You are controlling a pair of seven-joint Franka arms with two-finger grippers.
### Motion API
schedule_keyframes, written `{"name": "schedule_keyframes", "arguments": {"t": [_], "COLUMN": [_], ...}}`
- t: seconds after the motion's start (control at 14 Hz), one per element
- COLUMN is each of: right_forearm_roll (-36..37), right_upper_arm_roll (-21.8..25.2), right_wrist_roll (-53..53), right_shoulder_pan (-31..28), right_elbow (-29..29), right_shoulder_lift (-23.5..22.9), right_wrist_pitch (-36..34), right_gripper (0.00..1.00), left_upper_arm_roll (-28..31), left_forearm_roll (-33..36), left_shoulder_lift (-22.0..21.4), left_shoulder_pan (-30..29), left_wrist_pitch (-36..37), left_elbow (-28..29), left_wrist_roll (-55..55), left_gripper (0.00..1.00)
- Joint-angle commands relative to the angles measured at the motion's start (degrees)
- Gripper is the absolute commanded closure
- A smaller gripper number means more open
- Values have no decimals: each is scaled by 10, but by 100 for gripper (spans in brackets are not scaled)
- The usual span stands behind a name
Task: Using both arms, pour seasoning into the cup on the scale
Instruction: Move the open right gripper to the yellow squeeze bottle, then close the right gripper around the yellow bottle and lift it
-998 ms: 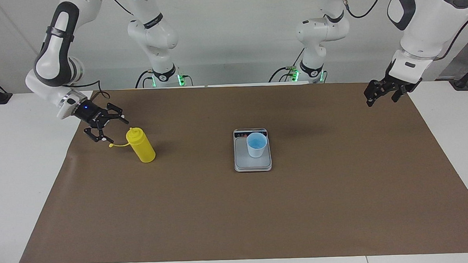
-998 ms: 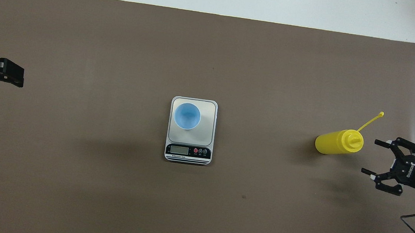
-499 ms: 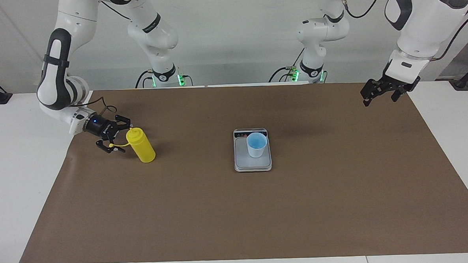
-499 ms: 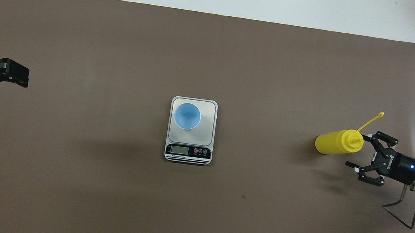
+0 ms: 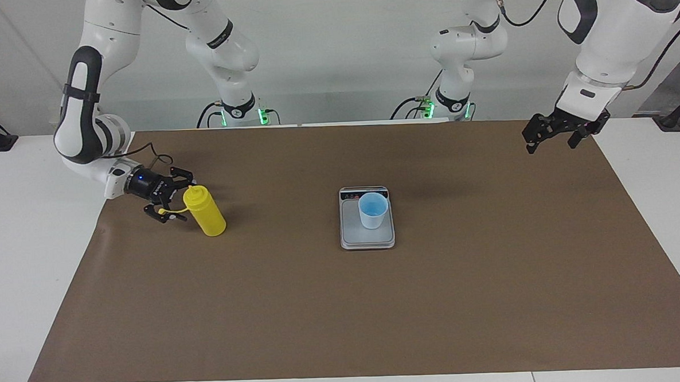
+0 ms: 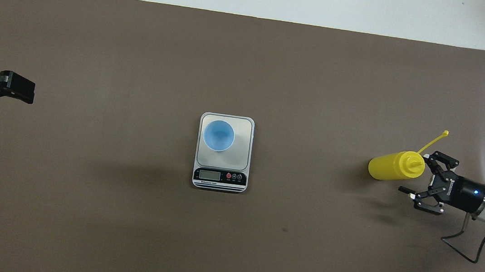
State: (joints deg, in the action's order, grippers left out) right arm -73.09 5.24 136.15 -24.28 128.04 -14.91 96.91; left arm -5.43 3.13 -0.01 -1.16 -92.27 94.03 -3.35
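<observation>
Brown paper [image 6: 77, 226] covers most of the white table [image 5: 33, 256]. A strip of white shows around its edges.

Seen from overhead, the scale [image 6: 240, 154] sits in the middle of the paper. Its dark display strip is on its six o'clock edge, the edge nearest the robots. The cup [image 6: 219, 135] stands on the grey plate, toward the plate's ten o'clock corner and close to its rim.

The seasoning [image 6: 392, 166] stands on the paper at three o'clock from the scale, well apart from it. Wide bare paper lies between the two. Its thin cap [image 6: 446, 132] sticks out at one o'clock from the nozzle. The paper's edge at the right arm's end is near.

The right gripper [image 5: 179, 198] is low, just beside the top of the seasoning, at about four o'clock from the nozzle in the overhead view. Its two fingers [image 6: 431, 158] are spread wide and hold nothing. Whether they touch the seasoning cannot be told.

The left gripper [image 5: 536, 142] hangs in the air over the paper's edge at the left arm's end, at nine o'clock from the scale in the overhead view. It is spread wide. Much bare paper lies between it and the scale.
</observation>
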Motion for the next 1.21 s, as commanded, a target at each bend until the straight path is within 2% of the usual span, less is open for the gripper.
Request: {"name": "schedule_keyframes", "arguments": {"t": [0.0, 0.57, 1.14], "right_forearm_roll": [-32, -44, -64], "right_upper_arm_roll": [-6, -5, -6], "right_wrist_roll": [9, 11, 10], "right_shoulder_pan": [6, 31, 45], "right_elbow": [-9, -4, 1], "right_shoulder_lift": [-11, -13, -13], "right_wrist_pitch": [-1, 35, 36], "right_gripper": [0, 0, 0], "left_upper_arm_roll": [2, 3, 3], "left_forearm_roll": [-5, -5, -5], "left_shoulder_lift": [-19, -19, -19], "left_shoulder_pan": [0, -9, -9], "left_wrist_pitch": [-6, -5, -5], "left_elbow": [22, 20, 20], "left_wrist_roll": [9, 7, 6], "left_gripper": [0, 0, 0]}}
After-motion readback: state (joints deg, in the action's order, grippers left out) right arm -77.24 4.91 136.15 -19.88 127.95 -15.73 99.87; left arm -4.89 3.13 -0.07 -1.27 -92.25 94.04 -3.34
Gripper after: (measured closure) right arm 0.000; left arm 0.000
